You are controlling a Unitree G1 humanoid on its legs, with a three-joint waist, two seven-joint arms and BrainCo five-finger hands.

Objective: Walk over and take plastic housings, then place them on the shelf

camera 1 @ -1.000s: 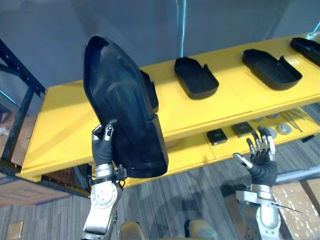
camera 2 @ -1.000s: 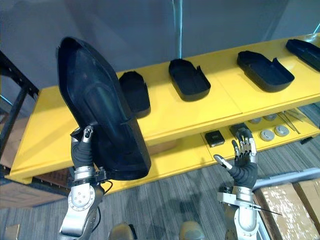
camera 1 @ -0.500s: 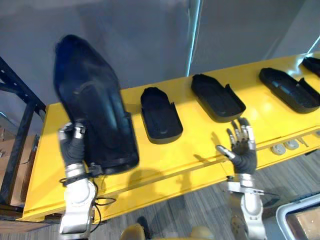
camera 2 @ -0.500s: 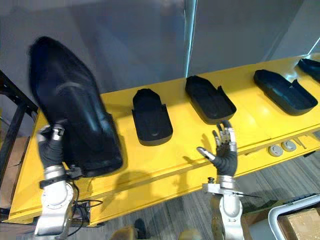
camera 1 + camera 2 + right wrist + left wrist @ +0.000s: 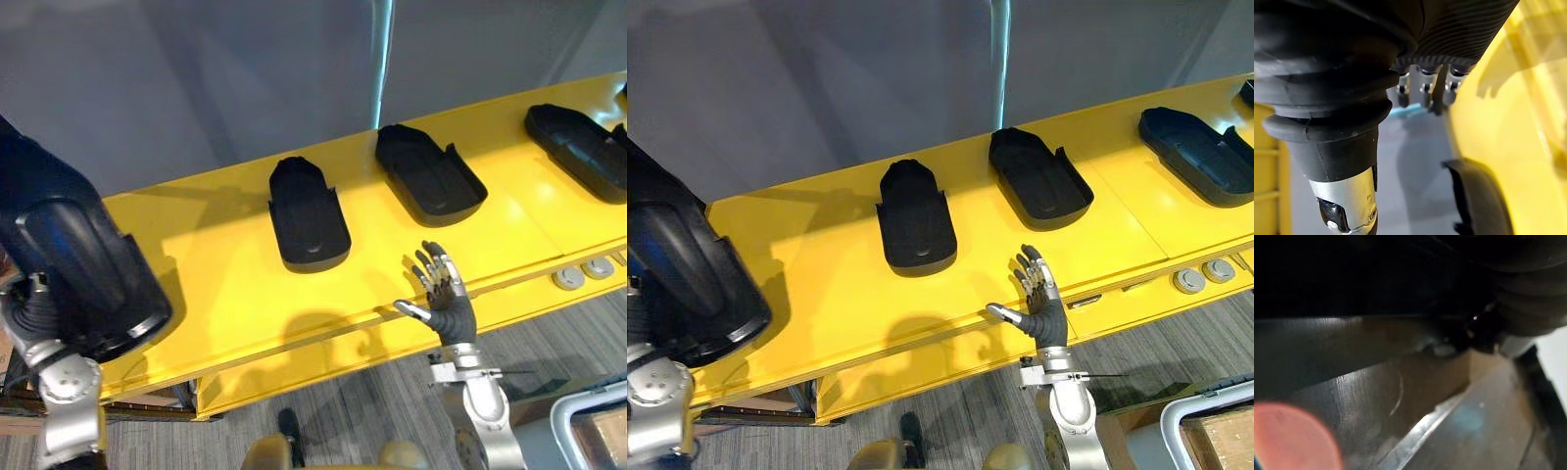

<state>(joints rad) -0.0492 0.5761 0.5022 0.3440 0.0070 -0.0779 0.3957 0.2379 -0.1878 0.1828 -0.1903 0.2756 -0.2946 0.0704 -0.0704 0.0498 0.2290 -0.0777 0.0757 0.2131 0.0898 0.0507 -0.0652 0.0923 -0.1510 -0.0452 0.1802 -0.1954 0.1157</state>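
My left hand (image 5: pixel 35 311) is shut on a large black plastic housing (image 5: pixel 78 255) and holds it at the far left, low over the left end of the yellow shelf (image 5: pixel 225 284). Its dark glossy surface (image 5: pixel 1366 391) lies right against the left wrist view. Four more black housings lie along the shelf top: one in the middle (image 5: pixel 309 215), one to its right (image 5: pixel 429 176) and two at the far right (image 5: pixel 578 137). My right hand (image 5: pixel 446 304) is open with its fingers spread, empty, over the shelf's front edge. Its fingers (image 5: pixel 1425 90) point across the shelf (image 5: pixel 1518 122).
A grey wall stands behind the shelf. Two round metal parts (image 5: pixel 566 279) lie on a lower yellow level at the right. A white-rimmed bin (image 5: pixel 598 436) stands on the carpet at the lower right.
My left hand has carried the housing down and to the left, from upright over the shelf to tilted low at its left end. The open right hand has sunk slightly.
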